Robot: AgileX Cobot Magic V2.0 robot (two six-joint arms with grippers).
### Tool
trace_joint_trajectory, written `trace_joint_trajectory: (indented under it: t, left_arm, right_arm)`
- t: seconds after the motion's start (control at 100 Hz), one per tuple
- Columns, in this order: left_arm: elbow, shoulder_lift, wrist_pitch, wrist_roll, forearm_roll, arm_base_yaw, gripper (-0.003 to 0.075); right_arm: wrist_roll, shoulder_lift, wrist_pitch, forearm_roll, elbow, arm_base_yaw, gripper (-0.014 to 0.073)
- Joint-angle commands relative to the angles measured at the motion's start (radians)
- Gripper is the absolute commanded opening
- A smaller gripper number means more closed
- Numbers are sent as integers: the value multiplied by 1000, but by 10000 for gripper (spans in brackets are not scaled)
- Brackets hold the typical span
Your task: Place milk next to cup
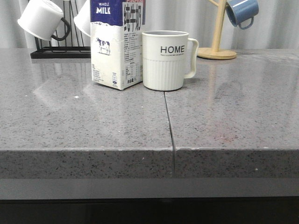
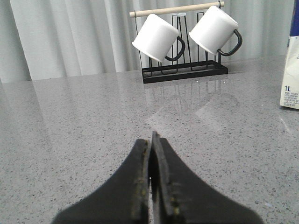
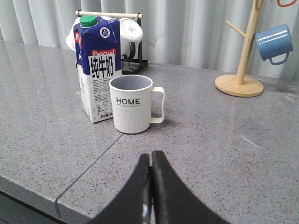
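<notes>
The milk [image 1: 117, 44], a tall white carton with a blue top and a cow picture, stands upright on the grey counter directly left of the cup [image 1: 164, 60]. The cup is a cream mug lettered "HOME" with a ribbed lower half. In the right wrist view the milk [image 3: 97, 70] and the cup [image 3: 132, 105] stand side by side, well ahead of my right gripper [image 3: 151, 156], which is shut and holds nothing. My left gripper [image 2: 152, 138] is shut and empty over bare counter, with only the milk's edge [image 2: 290, 84] showing. Neither gripper appears in the front view.
A black wire rack [image 1: 60, 51] with white black-handled mugs [image 1: 41, 18] stands at the back left. A wooden mug tree [image 1: 216, 46] carrying a blue mug [image 1: 242, 11] stands at the back right. A seam [image 1: 169, 126] splits the counter from the cup down to the front edge.
</notes>
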Motion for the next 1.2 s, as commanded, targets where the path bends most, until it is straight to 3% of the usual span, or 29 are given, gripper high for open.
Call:
trace_joint_trajectory:
  t: [0.0,0.96,1.08,1.19]
  left_arm:
    - [46,-32,-76,3,-13,0,-20]
    - [46,-32,-76,3,-13,0,-20]
    - [46,-32,-76,3,-13,0,-20]
    - [46,-32,-76,3,-13,0,-20]
  right_arm:
    - [-3,11,-77,-7,-28,-2,-36]
    - [-3,11,-79,-7,-26,-2,-36]
    - [-3,11,-137,-7,-5,-14,-36]
    - [-3,11,-245,-6,43,-94,-36]
